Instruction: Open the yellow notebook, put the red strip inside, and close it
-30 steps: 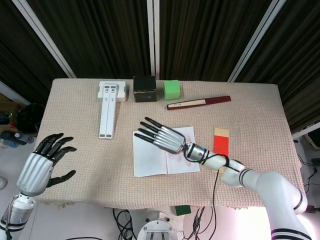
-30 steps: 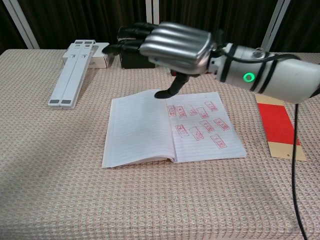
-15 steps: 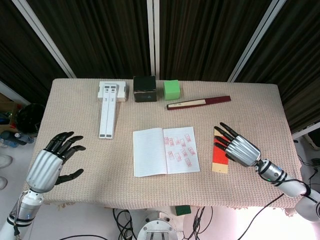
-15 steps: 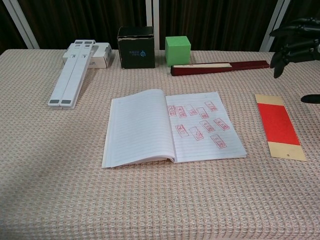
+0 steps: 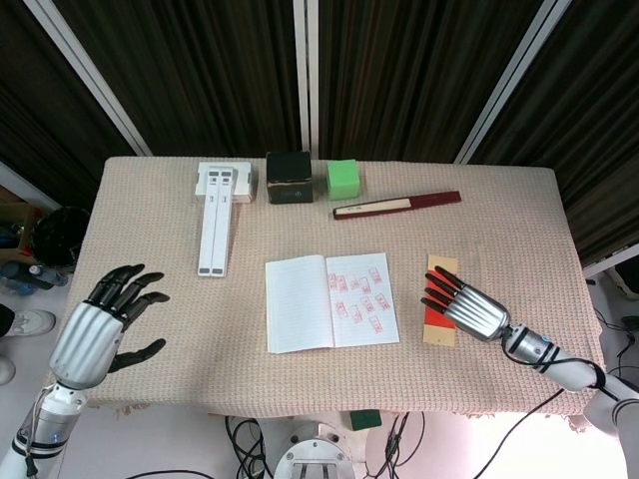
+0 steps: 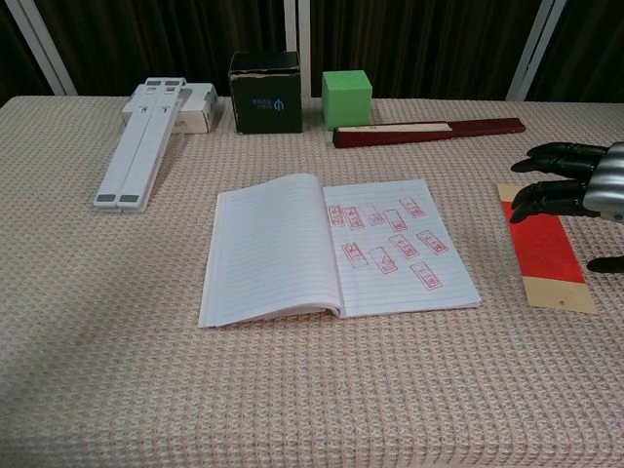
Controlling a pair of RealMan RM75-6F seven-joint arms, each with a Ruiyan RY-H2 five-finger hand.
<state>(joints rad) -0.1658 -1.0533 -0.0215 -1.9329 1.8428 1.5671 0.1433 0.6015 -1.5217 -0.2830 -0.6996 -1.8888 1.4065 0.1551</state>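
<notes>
1. Looking down from the head view: notebook (image 5: 330,301) lies open mid-table; right hand (image 5: 465,305), fingers spread, holding nothing, sits over the red strip (image 5: 440,297) right of it. Left hand (image 5: 98,324) spread wide, empty, over the table's left edge.
2. Chest view: right hand (image 6: 575,185) fingertips over the strip (image 6: 542,245); notebook (image 6: 336,248) apart, to its left.

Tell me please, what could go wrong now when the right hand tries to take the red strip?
1. The red strip lies flat on the woven tablecloth, so the right hand above it may push it along instead of lifting it.
2. The strip lies right of the notebook, so a push could send it farther away.
3. The open notebook is not held; its left page is curled and may flip.
</notes>
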